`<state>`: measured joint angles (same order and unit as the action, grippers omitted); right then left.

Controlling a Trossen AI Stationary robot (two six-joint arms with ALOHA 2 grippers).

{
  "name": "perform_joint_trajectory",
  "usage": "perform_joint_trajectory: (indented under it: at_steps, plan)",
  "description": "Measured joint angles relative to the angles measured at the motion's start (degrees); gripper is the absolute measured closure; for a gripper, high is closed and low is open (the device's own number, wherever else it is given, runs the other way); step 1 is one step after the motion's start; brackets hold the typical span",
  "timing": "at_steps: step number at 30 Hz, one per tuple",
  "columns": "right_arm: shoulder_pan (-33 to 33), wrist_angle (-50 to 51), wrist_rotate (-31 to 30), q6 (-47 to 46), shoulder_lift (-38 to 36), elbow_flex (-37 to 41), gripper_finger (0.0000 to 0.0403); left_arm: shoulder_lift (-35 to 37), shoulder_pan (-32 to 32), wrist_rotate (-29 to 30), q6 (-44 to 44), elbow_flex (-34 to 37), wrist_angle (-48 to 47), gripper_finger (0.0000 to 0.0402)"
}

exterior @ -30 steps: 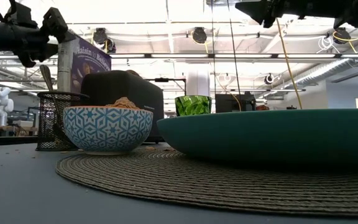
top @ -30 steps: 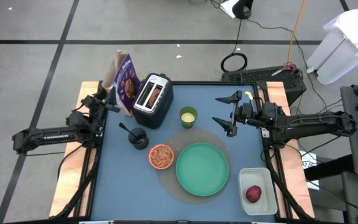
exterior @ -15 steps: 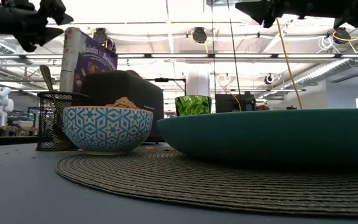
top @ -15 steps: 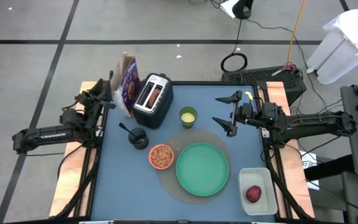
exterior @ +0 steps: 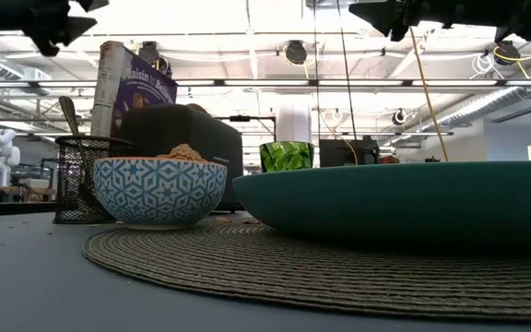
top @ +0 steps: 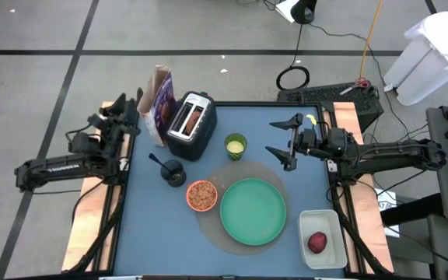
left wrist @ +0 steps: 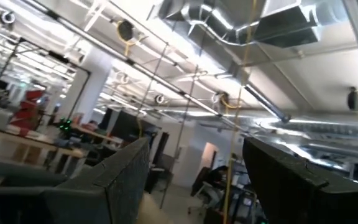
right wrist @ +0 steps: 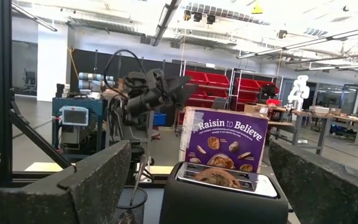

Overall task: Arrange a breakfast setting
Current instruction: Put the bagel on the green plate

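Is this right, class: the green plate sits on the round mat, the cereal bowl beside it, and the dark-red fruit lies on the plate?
Not quite. The green plate is on the round mat with the cereal bowl beside it, but the dark-red fruit lies in the white tub at the table's corner, not on the plate. The high view shows this.

A black toaster [top: 190, 124] is standing at the back of the table [top: 150, 233], with a green glass [top: 235, 145] just beside it. 1 black mesh cup [top: 174, 173] is sitting near a round woven mat [top: 208, 227]. A white tub [top: 320, 224] is resting at the table's corner.
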<state>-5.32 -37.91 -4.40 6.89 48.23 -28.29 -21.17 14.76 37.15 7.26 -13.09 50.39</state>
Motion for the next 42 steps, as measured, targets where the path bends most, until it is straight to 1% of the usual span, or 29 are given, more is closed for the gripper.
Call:
perform_joint_trajectory:
  at_steps: [4, 9, 14, 24, 27, 31, 36, 42]
  plan:
    - [0.0, 0.0, 0.0, 0.0, 0.0, 0.0, 0.0028, -2.6, -0.1, -3.0, 0.0, -4.6, -3.7, 0.0137]
    - [0.0, -0.1, 0.0, 0.0, 0.0, 0.0, 0.0028, -8.5, -1.3, -4.6, 0.1, -14.0, -15.3, 0.0137]
    - [0.0, 0.0, 0.0, 0.0, 0.0, 0.0, 0.0028, -16.9, -3.1, -4.6, 0.1, -24.3, -25.7, 0.0137]
    - [0.0, 0.0, 0.0, 0.0, 0.0, 0.0, 0.0028, -34.4, -5.8, -3.9, -0.3, -42.3, -40.3, 0.0138]
    - [0.0, 0.0, 0.0, 0.0, 0.0, 0.0, 0.0028, -39.1, -5.9, -2.4, -1.5, -47.3, -46.7, 0.0138]
    - [0.0, 0.1, 0.0, 0.0, 0.0, 0.0, 0.0028, -44.5, -5.9, -2.1, -5.0, -54.0, -57.5, 0.0138]
    - [0.0, 0.4, 0.0, 0.0, 0.0, 0.0, 0.0028, -49.9, -5.9, -2.1, -10.6, -59.3, -68.3, 0.0138]
    - [0.0, 1.4, 0.0, -0.1, 0.0, 0.0, 0.0028, -53.5, -5.9, -1.2, -16.8, -60.0, -75.9, 0.0138]
